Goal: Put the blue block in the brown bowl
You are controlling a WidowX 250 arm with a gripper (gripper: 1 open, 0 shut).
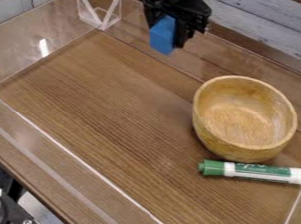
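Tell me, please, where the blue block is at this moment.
The blue block hangs clamped in the gripper above the table's far edge, upper centre of the camera view, up and left of the brown bowl.

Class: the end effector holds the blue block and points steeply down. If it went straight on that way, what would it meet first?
Probably the bare wooden tabletop beneath the end effector and blue block, not the brown bowl, which sits off to the side; depth is uncertain.

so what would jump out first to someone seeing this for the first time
Probably the bright blue block, held off the table in the black gripper at the top of the picture, above the far edge of the wooden table. Next comes the empty brown bowl on the right side, with a green-and-white marker lying just in front of it.
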